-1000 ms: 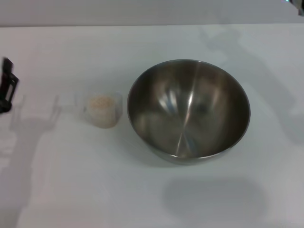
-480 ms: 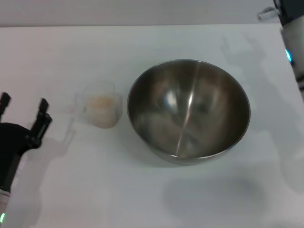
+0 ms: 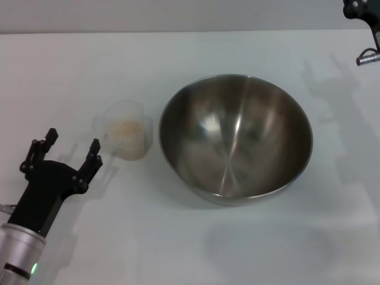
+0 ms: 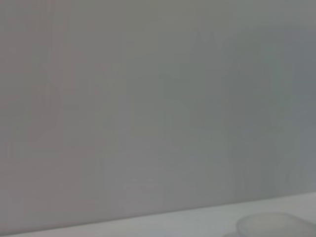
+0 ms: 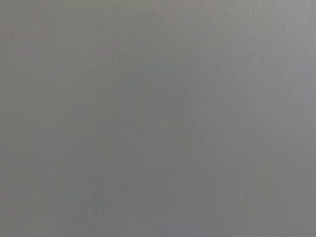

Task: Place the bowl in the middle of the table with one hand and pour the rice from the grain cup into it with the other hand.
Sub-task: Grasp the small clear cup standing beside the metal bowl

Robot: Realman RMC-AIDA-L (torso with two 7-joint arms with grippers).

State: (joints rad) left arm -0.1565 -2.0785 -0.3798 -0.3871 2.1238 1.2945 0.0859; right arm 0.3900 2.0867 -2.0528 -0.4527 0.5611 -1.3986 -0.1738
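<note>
We judge the pour not begun: the rice (image 3: 125,127) sits in the grain cup (image 3: 126,138), left of centre frame, just beside the bowl (image 3: 235,136). The bowl stands mid-frame on the table (image 3: 77,65) (placing looks done), empty, shiny brushed steel, round and wide. The cup is frosted clear plastic, small. Left tool (image 3: 68,152), lower left, has its fingers spread, grasping nothing, near the cup. Right tool (image 3: 363,24), upper right corner: cannot tell.

Light was even and bright on the table (image 3: 196,53) — soft grey shadows fell beneath both arms, and glare streaked the bowl (image 3: 235,138). Both wrist views were flat grey haze — almost featureless.
</note>
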